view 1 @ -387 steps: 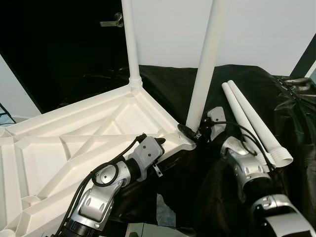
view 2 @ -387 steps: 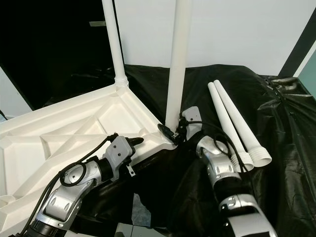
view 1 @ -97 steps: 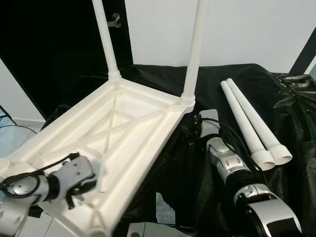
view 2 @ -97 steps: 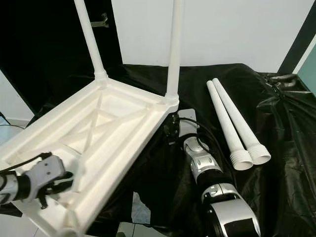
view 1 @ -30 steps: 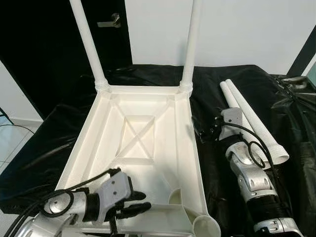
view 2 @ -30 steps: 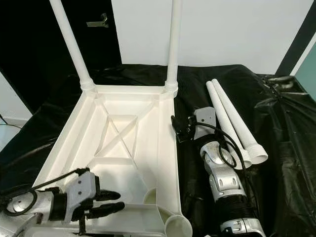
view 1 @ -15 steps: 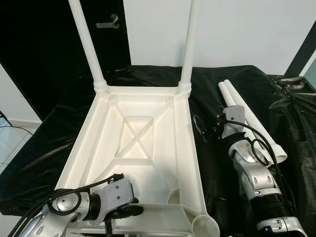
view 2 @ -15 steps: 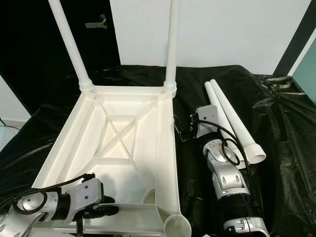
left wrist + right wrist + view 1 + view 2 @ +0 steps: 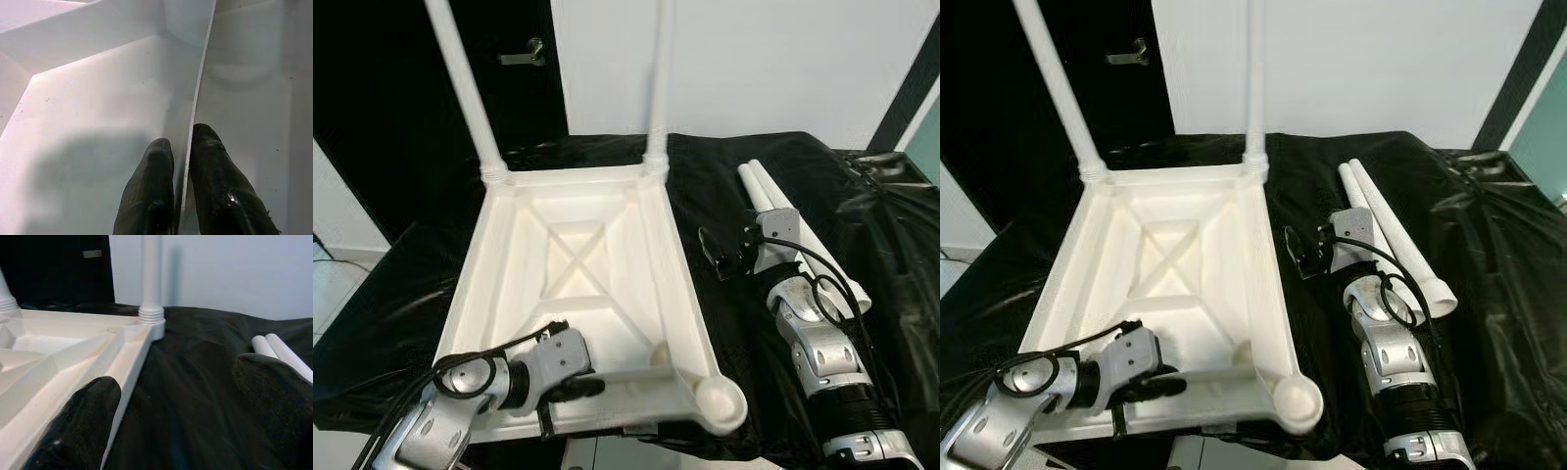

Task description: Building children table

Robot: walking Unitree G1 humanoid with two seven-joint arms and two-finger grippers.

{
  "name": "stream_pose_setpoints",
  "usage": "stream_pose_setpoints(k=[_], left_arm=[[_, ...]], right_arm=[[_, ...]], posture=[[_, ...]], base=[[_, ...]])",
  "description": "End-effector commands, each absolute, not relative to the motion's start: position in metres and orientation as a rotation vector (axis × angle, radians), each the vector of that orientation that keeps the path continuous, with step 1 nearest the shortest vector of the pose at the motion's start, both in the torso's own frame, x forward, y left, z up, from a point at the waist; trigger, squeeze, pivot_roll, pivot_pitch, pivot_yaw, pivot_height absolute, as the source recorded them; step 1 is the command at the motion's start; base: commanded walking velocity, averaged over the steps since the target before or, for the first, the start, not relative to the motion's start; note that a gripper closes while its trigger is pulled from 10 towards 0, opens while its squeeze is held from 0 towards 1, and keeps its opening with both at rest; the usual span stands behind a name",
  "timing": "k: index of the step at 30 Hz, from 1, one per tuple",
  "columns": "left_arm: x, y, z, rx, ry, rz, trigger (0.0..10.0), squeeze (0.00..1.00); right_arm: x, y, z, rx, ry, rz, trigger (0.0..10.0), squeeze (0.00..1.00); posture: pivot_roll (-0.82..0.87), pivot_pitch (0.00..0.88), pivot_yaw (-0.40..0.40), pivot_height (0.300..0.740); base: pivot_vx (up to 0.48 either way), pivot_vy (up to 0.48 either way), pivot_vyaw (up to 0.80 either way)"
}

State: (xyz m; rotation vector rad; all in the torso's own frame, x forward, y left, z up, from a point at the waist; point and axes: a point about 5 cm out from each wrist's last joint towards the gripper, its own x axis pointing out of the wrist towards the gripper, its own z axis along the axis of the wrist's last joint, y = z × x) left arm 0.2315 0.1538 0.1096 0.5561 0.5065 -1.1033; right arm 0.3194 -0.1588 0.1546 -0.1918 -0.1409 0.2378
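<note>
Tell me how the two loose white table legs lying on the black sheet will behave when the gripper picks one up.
The two loose white tapered plastic legs look rigid, so they should not flex. Being round, one may roll on the crinkled black plastic sheet if nudged. Their smooth surface could slip between the right gripper fingers, now open beside them.

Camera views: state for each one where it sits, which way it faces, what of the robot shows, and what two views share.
Left eye view: head, facing forward and down at the upturned white tabletop; both silver arms show.
Right eye view: the same scene, with two loose legs on the black sheet.
Left wrist view: looks along the left end effector, pinching a tabletop rib.
Right wrist view: looks along the open right end effector at a fitted leg.
Shared: the tabletop.
</note>
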Motion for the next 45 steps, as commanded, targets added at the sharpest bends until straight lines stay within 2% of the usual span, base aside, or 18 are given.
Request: stream_pose_setpoints(k=[1,2,4,5,6,8,14,15,23,24,26,27,36,45], left_arm=[[0.256,0.188,0.109,0.669,0.459,-0.610,1.8,0.00],[0.263,0.191,0.109,0.653,0.467,-0.556,3.3,0.00],[0.265,0.192,0.109,0.642,0.469,-0.537,3.3,0.00],[0.268,0.193,0.110,0.638,0.472,-0.512,4.4,0.00],[0.272,0.194,0.111,0.647,0.464,-0.491,8.0,0.00],[0.279,0.193,0.112,0.652,0.449,-0.456,10.0,0.00],[0.284,0.191,0.111,0.659,0.449,-0.453,10.0,0.00],[0.281,0.191,0.110,0.616,0.473,-0.498,10.0,1.00],[0.273,0.181,0.123,0.584,0.408,-0.658,10.0,1.00],[0.269,0.176,0.129,0.543,0.374,-0.712,10.0,0.81],[0.269,0.176,0.129,0.543,0.374,-0.712,10.0,0.81],[0.262,0.163,0.143,0.459,0.270,-0.823,10.0,0.00],[0.255,0.142,0.174,0.257,0.101,-0.953,10.0,0.00],[0.259,0.137,0.180,0.280,0.067,-0.955,10.0,0.00]], right_arm=[[0.320,-0.158,0.154,-0.182,-0.133,0.230,10.0,0.00],[0.321,-0.158,0.155,-0.182,-0.136,0.229,10.0,0.00],[0.321,-0.158,0.155,-0.182,-0.137,0.229,10.0,0.00],[0.321,-0.159,0.156,-0.183,-0.138,0.224,10.0,0.00],[0.322,-0.160,0.156,-0.182,-0.138,0.222,10.0,0.00],[0.322,-0.161,0.155,-0.182,-0.135,0.213,10.0,0.00],[0.322,-0.165,0.154,-0.183,-0.123,0.183,10.0,0.00],[0.322,-0.171,0.153,-0.178,-0.105,0.131,10.0,0.00],[0.318,-0.184,0.148,-0.162,-0.058,0.023,10.0,0.00],[0.316,-0.187,0.148,-0.163,-0.053,0.001,10.0,0.00],[0.316,-0.187,0.148,-0.163,-0.053,0.001,10.0,0.00],[0.314,-0.197,0.147,-0.161,-0.033,-0.065,10.0,0.00],[0.307,-0.213,0.142,-0.064,0.060,-0.180,10.0,0.00],[0.308,-0.227,0.136,0.017,0.199,-0.256,10.0,0.00]], posture=[[0.10,0.000,-0.002,0.740],[0.10,0.000,-0.001,0.740],[0.10,0.000,-0.001,0.740],[0.10,0.000,0.001,0.740],[0.10,0.000,0.001,0.740],[0.10,0.000,0.003,0.740],[0.09,0.000,0.012,0.740],[0.09,0.000,0.013,0.740],[0.09,0.000,0.012,0.740],[0.09,0.000,0.011,0.740],[0.09,0.000,0.011,0.740],[0.08,0.000,0.007,0.740],[0.07,0.000,-0.007,0.740],[0.07,0.000,-0.008,0.740]], base=[[0.000,0.000,0.00],[0.000,0.000,0.00],[0.000,0.000,0.00],[0.000,0.000,0.00],[0.000,0.000,0.00],[0.000,0.000,0.00],[0.000,0.000,0.00],[0.000,0.000,0.00],[0.000,0.000,0.00],[0.000,0.000,0.00],[0.000,0.000,0.00],[0.000,0.000,0.00],[0.000,0.000,0.00],[0.000,0.000,0.00]])
